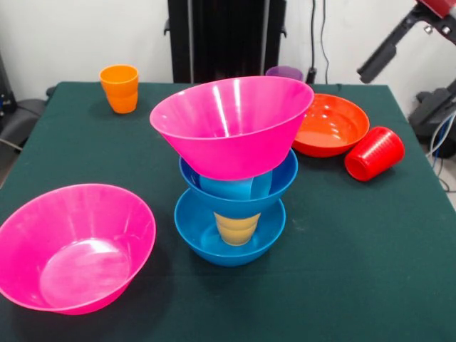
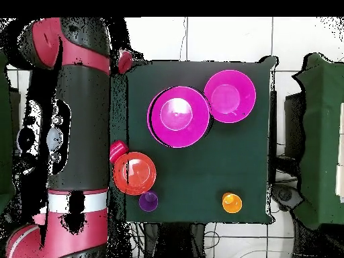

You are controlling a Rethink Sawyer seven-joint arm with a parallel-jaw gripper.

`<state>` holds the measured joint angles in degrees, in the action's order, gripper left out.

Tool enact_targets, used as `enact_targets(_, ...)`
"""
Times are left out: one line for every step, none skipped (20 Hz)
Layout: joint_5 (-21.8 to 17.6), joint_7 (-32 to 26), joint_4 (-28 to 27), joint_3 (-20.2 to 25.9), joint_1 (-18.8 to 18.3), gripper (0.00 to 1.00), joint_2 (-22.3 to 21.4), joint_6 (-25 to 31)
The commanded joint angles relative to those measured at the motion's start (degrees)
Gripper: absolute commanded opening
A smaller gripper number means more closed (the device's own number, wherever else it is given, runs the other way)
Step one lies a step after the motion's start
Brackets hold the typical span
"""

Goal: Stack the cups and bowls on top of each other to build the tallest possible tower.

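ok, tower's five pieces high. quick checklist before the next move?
1. Top pink bowl level: not ok. It tilts on the light blue cup.
2. Base steady: ok. The lower blue bowl sits flat on the table, with the yellow cup upright inside.
3. Arm clear of the tower: ok, it is off to the side.
4. Spare pink bowl and orange cup upright and free: ok.
5. Red cup upright: not ok. It lies on its side beside the orange-red bowl.
6. Purple cup upright: ok in the overhead view.
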<state>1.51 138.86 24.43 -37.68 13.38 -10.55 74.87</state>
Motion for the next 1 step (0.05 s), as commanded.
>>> enact_targets(7.7, 12.6, 12.1, 9.6, 0.8, 1.0, 1.5, 8.5)
